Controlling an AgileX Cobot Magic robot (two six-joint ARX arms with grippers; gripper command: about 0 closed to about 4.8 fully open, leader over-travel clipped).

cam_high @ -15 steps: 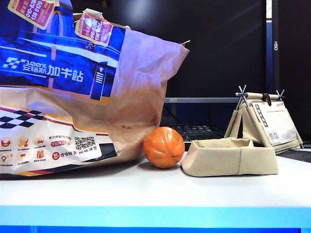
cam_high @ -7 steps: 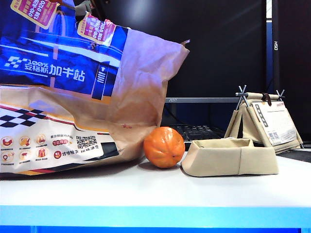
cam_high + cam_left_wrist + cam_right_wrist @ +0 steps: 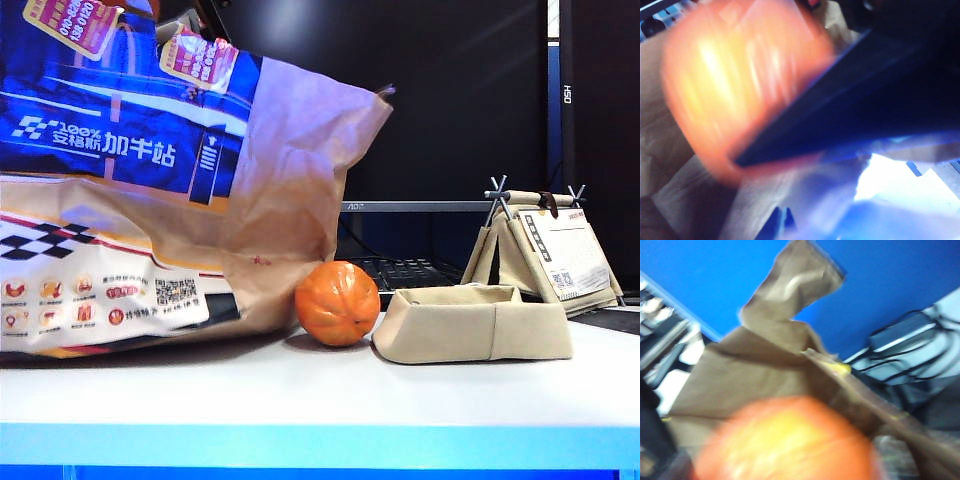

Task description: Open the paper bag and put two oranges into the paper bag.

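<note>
While 1 orange (image 3: 338, 303) sits on the table (image 3: 320, 390) beside the paper bag (image 3: 150, 180), my left pincer is shut; my right pincer's spread I cannot tell, a second, blurred orange (image 3: 785, 440) seemingly at it.

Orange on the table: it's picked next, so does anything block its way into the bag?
Only the paper bag's own side wall, beside the orange; it must go over the top. The beige tray lies opposite. Neither end effector is clearly visible.
</note>
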